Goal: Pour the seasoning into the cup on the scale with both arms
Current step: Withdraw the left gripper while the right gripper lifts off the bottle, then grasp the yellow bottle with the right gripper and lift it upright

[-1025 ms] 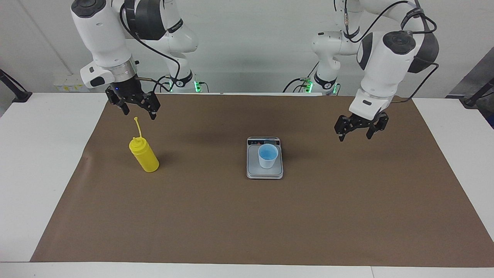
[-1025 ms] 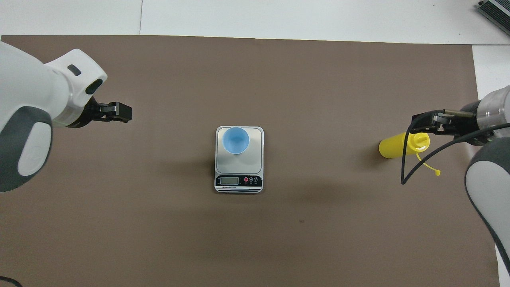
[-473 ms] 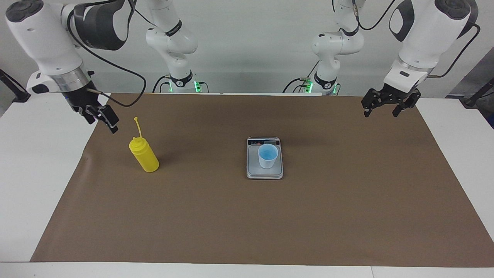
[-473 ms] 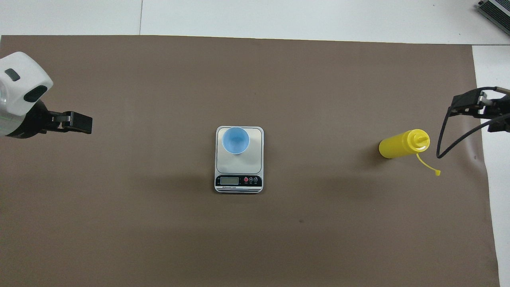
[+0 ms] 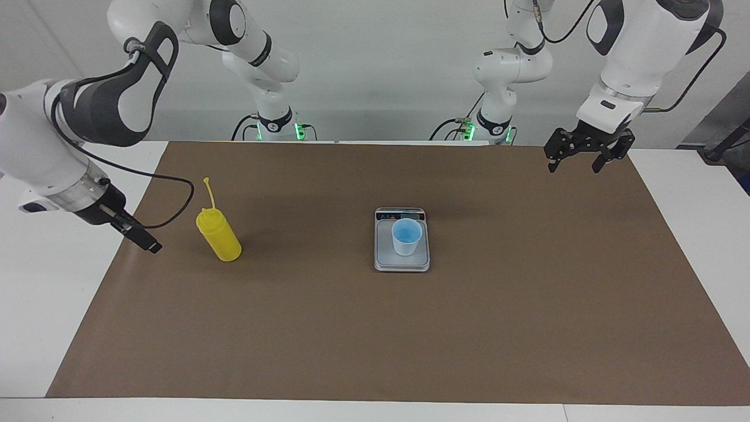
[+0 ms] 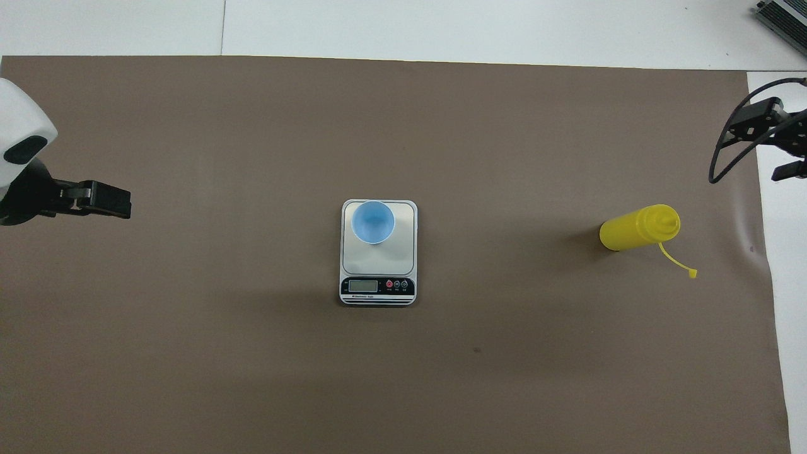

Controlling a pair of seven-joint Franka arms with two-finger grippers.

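A brown mat (image 5: 410,328) covers a white table (image 5: 35,293). At the mat's middle sits the scale (image 5: 402,258), its display edge toward the robots, with the light blue cup (image 5: 406,236) upright on it. The yellow seasoning bottle (image 5: 219,235) stands upright near the mat's edge at the right arm's end. The right gripper (image 5: 143,237) hovers high and off to its side, over that edge, jaws wide and empty. The left gripper (image 5: 576,157) hangs with jaws wide and empty above the mat on the left arm's side, level with the scale
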